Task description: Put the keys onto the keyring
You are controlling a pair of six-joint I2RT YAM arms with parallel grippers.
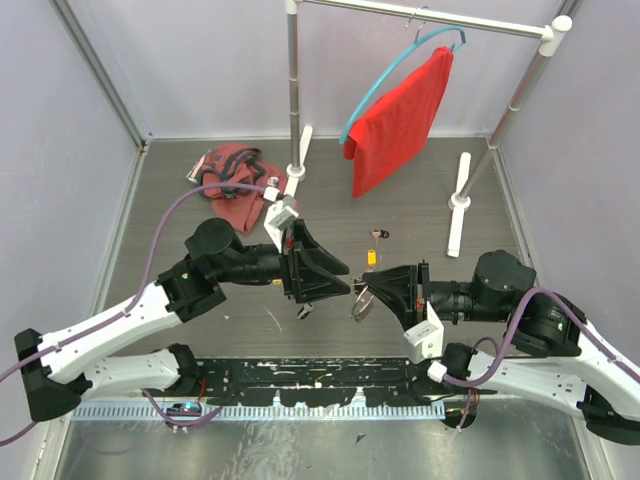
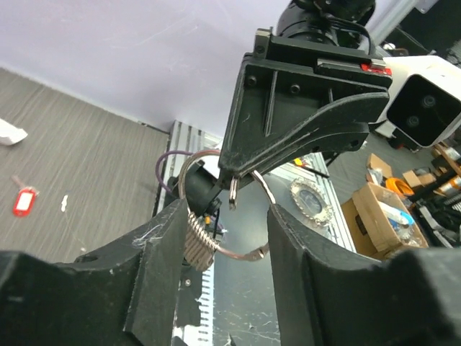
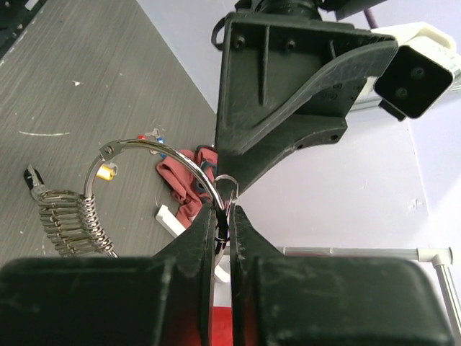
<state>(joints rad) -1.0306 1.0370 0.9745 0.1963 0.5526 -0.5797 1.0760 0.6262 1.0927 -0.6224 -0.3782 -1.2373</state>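
The keyring [image 1: 361, 302] is a silver wire ring with a stack of silver loops hanging on it. My right gripper [image 1: 372, 292] is shut on its wire. In the right wrist view the ring [image 3: 155, 150] arcs left from the pinched jaws, and a small wire loop [image 3: 228, 185] sticks up between them. My left gripper [image 1: 322, 278] faces it, open. In the left wrist view the ring [image 2: 216, 245] hangs between the spread fingers [image 2: 162, 252]. A yellow-tagged key [image 1: 371, 257] and another key [image 1: 379, 234] lie on the table behind. A small dark key [image 1: 303, 311] lies below the left gripper.
A crumpled red cloth [image 1: 232, 172] lies at the back left. A clothes rack [image 1: 293, 90] with white feet holds a red garment [image 1: 400, 120] on a blue hanger. A black perforated strip [image 1: 320, 375] runs along the near edge.
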